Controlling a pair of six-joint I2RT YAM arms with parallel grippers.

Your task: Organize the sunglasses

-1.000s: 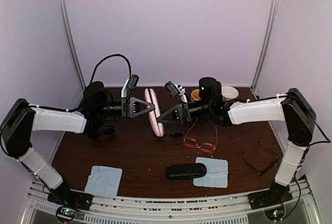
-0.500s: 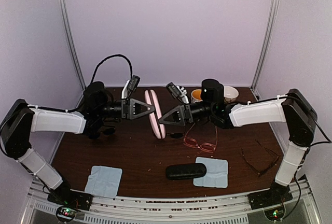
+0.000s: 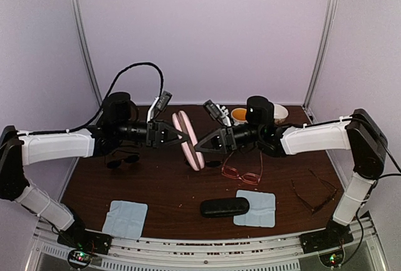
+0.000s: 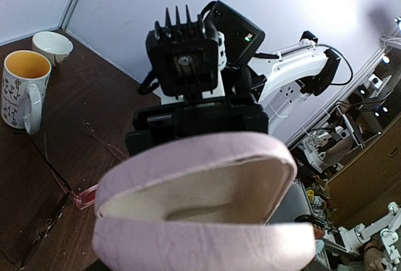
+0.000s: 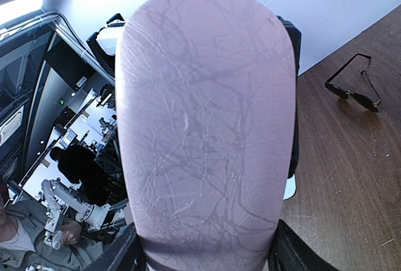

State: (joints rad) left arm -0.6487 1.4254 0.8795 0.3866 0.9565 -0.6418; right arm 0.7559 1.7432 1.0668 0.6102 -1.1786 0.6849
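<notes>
A pink hard case (image 3: 188, 138) is held in the air between both grippers, its lid partly open. My left gripper (image 3: 183, 135) pinches its left half; the left wrist view shows the cream inside of the case (image 4: 200, 196), with the fingers hidden. My right gripper (image 3: 199, 147) is shut on the right half, and its fingers (image 5: 122, 252) flank the case shell (image 5: 207, 133). Pink-red framed sunglasses (image 3: 242, 174) lie below the right arm. Black dark-lensed sunglasses (image 3: 122, 160) lie under the left arm and show in the right wrist view (image 5: 354, 89). Thin black-framed sunglasses (image 3: 313, 193) lie at the right.
A black hard case (image 3: 223, 207) lies near the front, touching a light-blue cloth (image 3: 257, 209). A second cloth (image 3: 124, 219) lies front left. A mug (image 3: 237, 115) and a white bowl (image 3: 279, 113) stand at the back behind the right arm.
Both grippers have barely moved with the pink case between them. The left arm has stretched out and its elbow has moved left. The things on the table have not moved.
</notes>
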